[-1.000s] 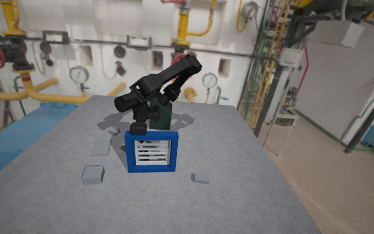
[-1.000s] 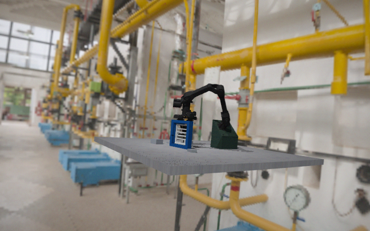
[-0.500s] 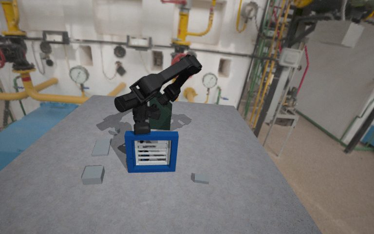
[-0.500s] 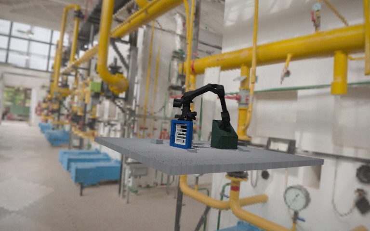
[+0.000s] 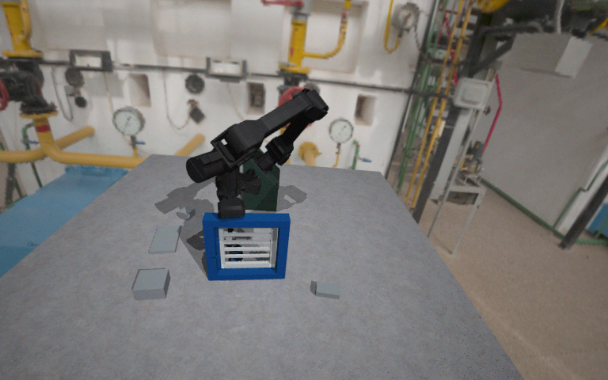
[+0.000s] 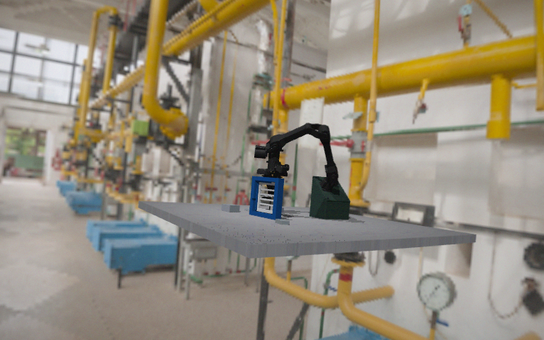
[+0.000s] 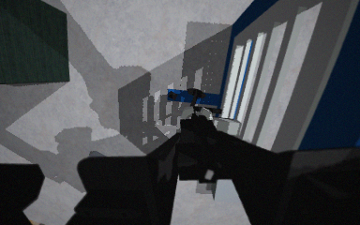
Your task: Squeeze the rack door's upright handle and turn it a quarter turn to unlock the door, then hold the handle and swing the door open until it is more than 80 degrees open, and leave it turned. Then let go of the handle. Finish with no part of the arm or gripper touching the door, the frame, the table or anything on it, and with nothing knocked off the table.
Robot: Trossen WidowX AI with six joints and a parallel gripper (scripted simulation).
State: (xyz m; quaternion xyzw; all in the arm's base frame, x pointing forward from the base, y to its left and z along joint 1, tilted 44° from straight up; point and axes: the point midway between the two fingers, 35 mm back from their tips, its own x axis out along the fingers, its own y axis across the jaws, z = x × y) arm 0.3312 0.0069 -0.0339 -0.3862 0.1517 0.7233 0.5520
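The blue rack frame (image 5: 282,246) (image 6: 253,196) (image 7: 337,94) stands upright in the middle of the table. Its white slatted door (image 5: 248,264) (image 6: 265,198) (image 7: 262,80) sits closed in the frame. My gripper (image 5: 230,209) (image 6: 273,173) (image 7: 198,136) reaches down from above at the frame's top edge, on the arm's side of the door. In the wrist view its dark fingers are shut on the door's dark handle (image 7: 197,123), which stands between them just in front of the slats. In the top and exterior views the frame hides the handle.
The arm's dark green base (image 5: 265,190) (image 6: 329,200) (image 7: 28,42) stands behind the rack. Grey blocks lie on the table (image 5: 359,313): two to the left (image 5: 150,283) (image 5: 165,238), one at the front right (image 5: 325,290), and a small one (image 5: 184,214) near the arm's shadow.
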